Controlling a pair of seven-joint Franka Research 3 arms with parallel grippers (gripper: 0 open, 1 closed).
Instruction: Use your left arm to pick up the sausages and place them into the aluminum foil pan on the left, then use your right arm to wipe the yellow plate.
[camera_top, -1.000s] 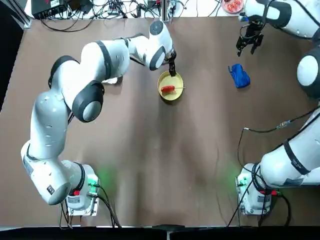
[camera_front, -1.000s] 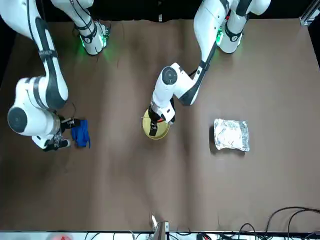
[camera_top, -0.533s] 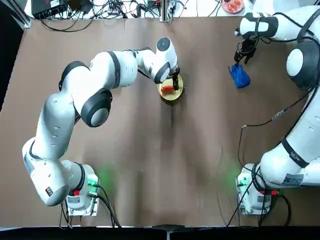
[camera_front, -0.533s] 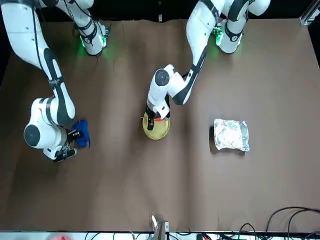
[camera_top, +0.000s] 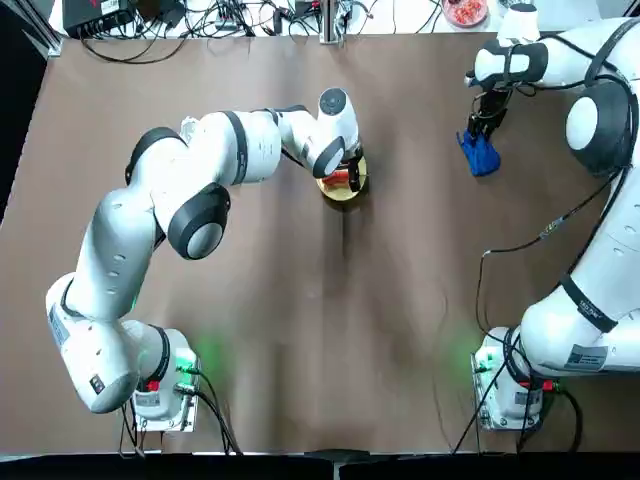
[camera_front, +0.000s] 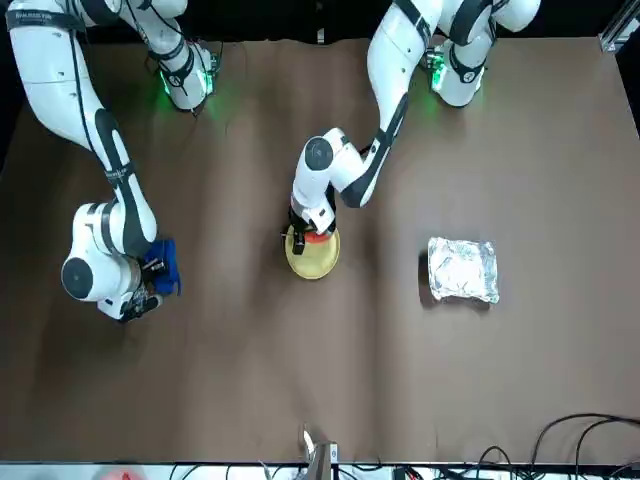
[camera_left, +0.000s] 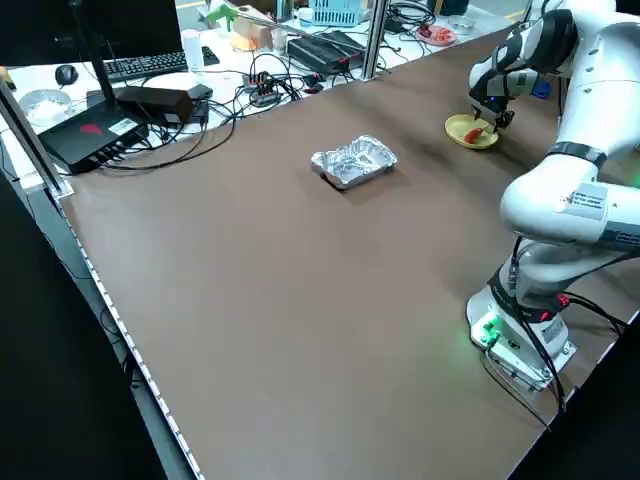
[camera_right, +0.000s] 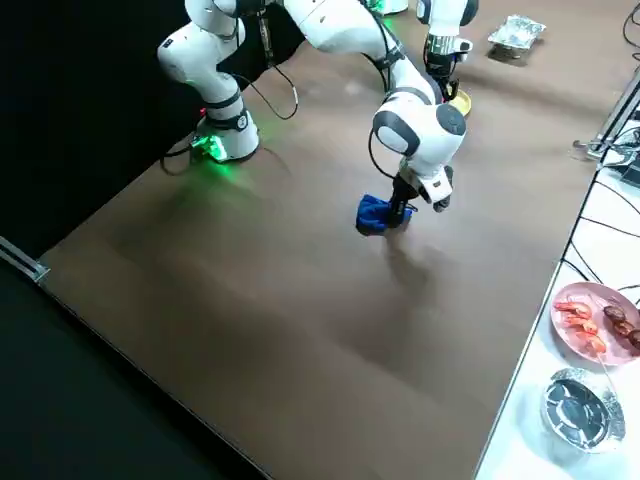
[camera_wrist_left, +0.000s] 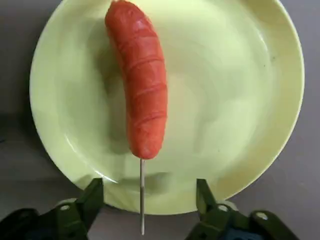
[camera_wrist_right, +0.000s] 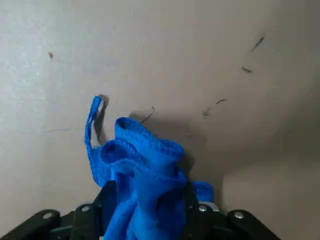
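Your left gripper (camera_wrist_left: 145, 212) is hovering with jaws apart over the sausage (camera_wrist_left: 140, 80) lying on the yellow plate (camera_wrist_left: 240, 100); your right gripper (camera_wrist_right: 145, 212) is clamping the blue cloth (camera_wrist_right: 142, 170) at the far right.

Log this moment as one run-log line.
left gripper: open, over yellow plate | sausage: on plate, ungrasped | right gripper: around blue cloth | foil pan: no sausage in it

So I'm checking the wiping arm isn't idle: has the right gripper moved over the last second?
Yes. In the top view the right gripper has come down toward the blue cloth, from beyond it to right at it.
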